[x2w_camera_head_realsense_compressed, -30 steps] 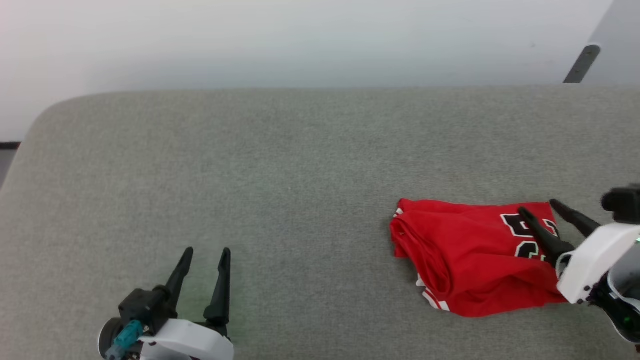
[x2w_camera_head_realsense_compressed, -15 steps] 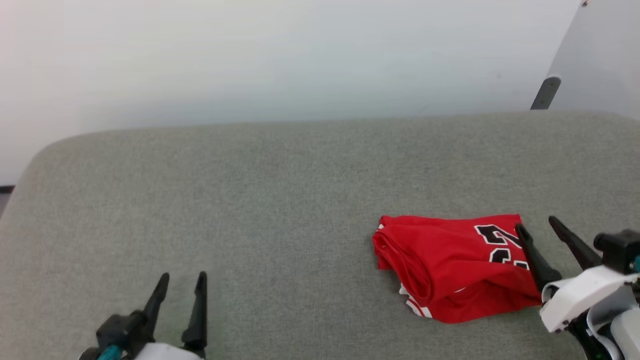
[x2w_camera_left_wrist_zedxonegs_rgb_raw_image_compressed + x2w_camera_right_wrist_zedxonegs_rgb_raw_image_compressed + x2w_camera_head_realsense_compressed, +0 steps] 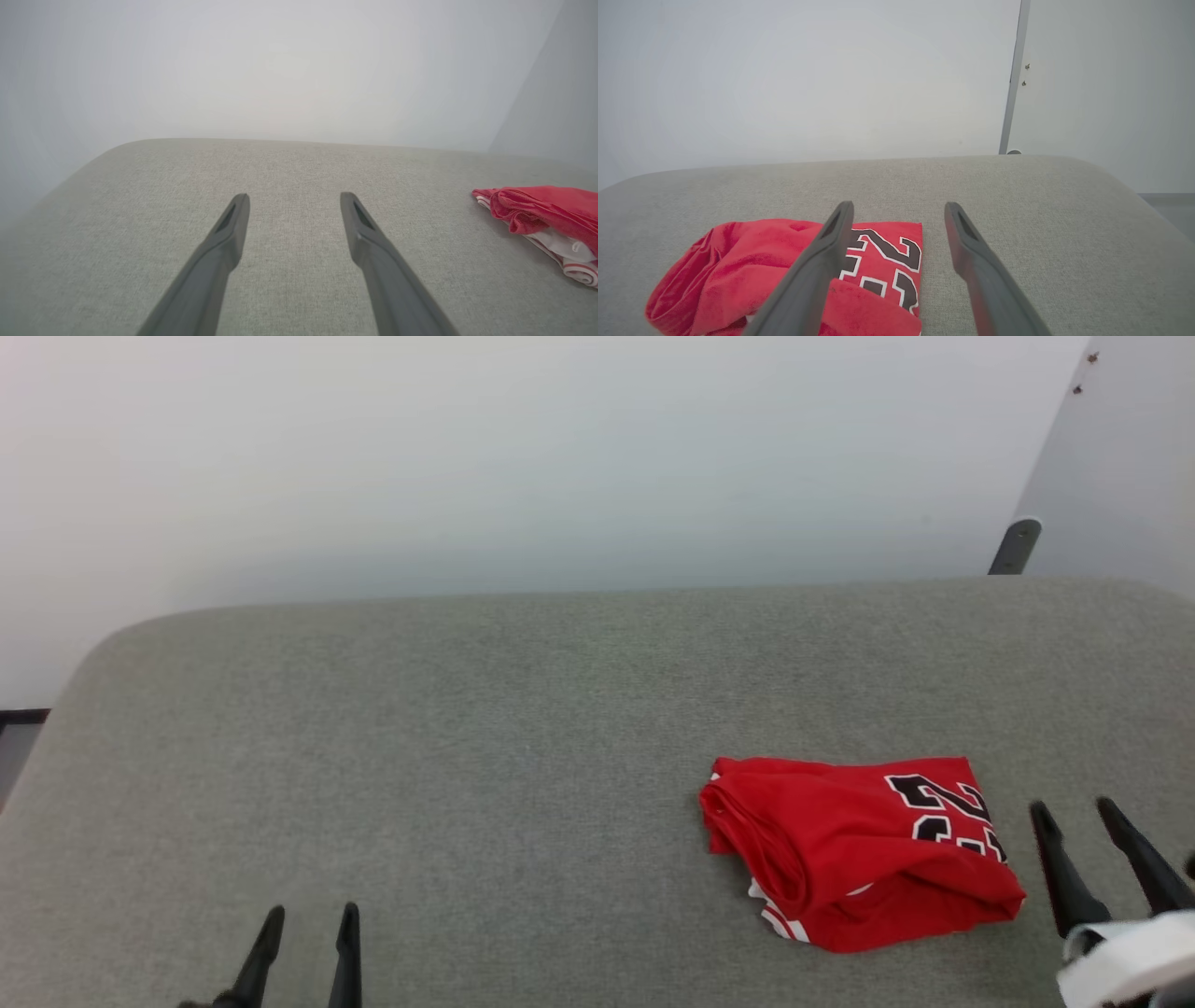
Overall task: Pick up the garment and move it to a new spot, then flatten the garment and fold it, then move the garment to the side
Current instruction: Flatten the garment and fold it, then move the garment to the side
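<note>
**Count.** One garment (image 3: 859, 854): a red jersey folded into a compact bundle. Two grippers, each with two dark fingers. One grey upholstered surface (image 3: 467, 756) carrying everything. One pale wall (image 3: 467, 457) behind it.

**Garment, position.** Lies on the right part of the surface, towards its near edge. Black, white-outlined numerals sit at its right end.

**Hidden or unclear.** The numerals run under a fold and cannot be read whole. White fabric and red-striped trim peek out only at the near lower edge. The head view's bottom edge cuts off the left gripper (image 3: 313, 910) below its fingers. The corner of that view crops the right gripper (image 3: 1072, 805) at its white wrist casing.

**Jaws.**
- Right gripper: fingers spread and empty, just beside the garment's right end and clear of it. In the right wrist view one finger crosses in front of the numerals, and bare upholstery shows between the two fingers.
- Left gripper: fingers parted and empty, well apart from the garment.
</note>
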Motion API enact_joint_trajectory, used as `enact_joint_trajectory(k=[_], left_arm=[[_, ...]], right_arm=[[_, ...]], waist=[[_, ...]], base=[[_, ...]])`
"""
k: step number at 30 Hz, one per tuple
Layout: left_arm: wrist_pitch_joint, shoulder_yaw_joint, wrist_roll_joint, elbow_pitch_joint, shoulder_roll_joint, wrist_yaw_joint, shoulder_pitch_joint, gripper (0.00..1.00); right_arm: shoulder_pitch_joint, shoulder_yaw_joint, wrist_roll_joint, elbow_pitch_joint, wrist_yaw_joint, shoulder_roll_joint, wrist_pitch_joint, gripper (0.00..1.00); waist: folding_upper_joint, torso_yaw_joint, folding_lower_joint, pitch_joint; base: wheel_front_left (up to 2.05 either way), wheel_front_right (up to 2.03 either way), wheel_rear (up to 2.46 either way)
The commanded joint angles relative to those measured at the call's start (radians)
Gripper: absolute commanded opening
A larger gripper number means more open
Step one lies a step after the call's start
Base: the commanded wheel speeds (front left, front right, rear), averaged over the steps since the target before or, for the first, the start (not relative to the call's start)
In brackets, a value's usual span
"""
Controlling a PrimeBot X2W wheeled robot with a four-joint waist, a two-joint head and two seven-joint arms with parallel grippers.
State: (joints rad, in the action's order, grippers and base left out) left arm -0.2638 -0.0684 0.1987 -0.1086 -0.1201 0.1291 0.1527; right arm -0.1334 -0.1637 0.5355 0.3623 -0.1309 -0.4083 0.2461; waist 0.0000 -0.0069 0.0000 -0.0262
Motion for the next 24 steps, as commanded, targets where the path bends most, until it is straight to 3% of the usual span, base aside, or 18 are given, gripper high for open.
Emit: enact_joint_trajectory(k=[1,13,24], left_arm=[[0.0,-0.005,-0.004,0.01,0.007,0.002,0.017,1.0],[0.0,-0.027,0.032,0.095,0.03,0.002,0.128,1.0],[0.0,-0.021,0.037,0.103,0.026,0.002,0.113,1.0]], right_arm=[[0.028,0.024,-0.006,-0.012,0.001,0.006,-0.004,1.0],[0.251,0.204,-0.057,-0.202,0.001,0.072,-0.073,1.0],[0.267,0.245,-0.091,-0.294,0.001,0.111,-0.143,1.0]], waist=[[0.0,0.013,0.0,-0.007],[0.0,0.056,0.0,-0.018],[0.0,0.049,0.0,-0.021]], base=[[0.0,0.0,0.0],[0.0,0.0,0.0],[0.0,0.0,0.0]])
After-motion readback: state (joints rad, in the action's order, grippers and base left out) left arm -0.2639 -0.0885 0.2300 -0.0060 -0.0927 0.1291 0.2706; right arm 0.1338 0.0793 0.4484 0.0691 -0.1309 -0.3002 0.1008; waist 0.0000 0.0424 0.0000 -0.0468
